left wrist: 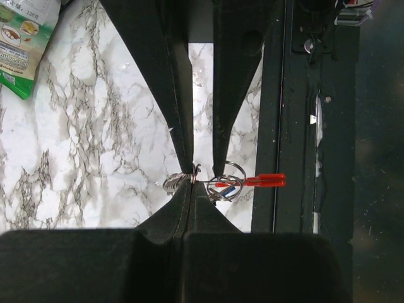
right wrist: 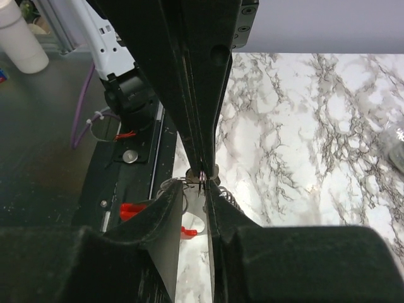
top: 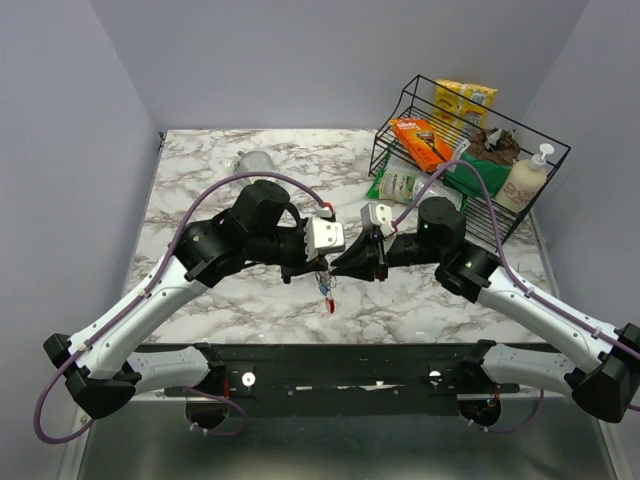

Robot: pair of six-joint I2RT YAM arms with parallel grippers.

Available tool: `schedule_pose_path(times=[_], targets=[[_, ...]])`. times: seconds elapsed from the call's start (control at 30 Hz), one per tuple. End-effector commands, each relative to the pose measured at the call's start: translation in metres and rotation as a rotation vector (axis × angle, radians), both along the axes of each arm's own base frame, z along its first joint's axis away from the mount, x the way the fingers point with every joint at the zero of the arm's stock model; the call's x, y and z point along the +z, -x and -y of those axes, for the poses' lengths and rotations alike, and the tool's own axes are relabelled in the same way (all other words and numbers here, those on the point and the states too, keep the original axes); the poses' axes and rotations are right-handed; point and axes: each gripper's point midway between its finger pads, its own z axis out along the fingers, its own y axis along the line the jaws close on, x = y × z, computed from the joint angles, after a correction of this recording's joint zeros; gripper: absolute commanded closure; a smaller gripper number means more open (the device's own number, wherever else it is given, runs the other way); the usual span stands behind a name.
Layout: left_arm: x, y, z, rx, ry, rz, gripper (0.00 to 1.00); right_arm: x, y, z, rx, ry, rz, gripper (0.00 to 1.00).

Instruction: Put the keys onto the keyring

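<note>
The keyring hangs in the air between the two grippers in the top view, its red tag dangling over the table's front. My left gripper is shut on a thin silver ring of the keyring. A second ring, the red tag and the small blue tag lie to its right. My right gripper is closing, its fingers coming in opposite, either side of the pinched ring. I cannot make out the dark keys; a silver coiled piece sits left of the pinch.
A black wire basket with snack packs and a pump bottle stands at the back right. A green packet lies beside it. A pale object lies at the back. The black mounting frame runs along the near edge.
</note>
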Motion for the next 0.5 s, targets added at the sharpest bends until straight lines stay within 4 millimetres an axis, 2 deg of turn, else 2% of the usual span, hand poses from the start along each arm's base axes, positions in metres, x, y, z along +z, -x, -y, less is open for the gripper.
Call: schedule_pose_path(times=[0.0,0.17,0.27,0.33,0.47], targets=[[0.0129,0.0039,0.0078,-0.027,0.067,0.018,1.00,0.0112,-0.0001,-0.0010,0.005,-0.028,0.025,0.77],[0.0146,0.0055,0.0092,-0.038,0.077,0.021,1.00,0.0090,-0.0026,-0.0019,-0.007,-0.024,0.017,0.82],[0.0160,0.0073,0.0103,-0.045,0.087,0.018,1.00,0.0054,-0.0045,-0.0035,-0.007,-0.014,0.004,0.89],[0.0176,0.0070,0.0103,-0.043,0.092,0.022,1.00,0.0043,-0.0056,-0.0039,-0.012,-0.011,0.001,0.98],[0.0217,0.0072,0.0093,-0.041,0.107,0.038,1.00,0.0036,-0.0074,-0.0035,-0.024,-0.009,0.000,0.99]])
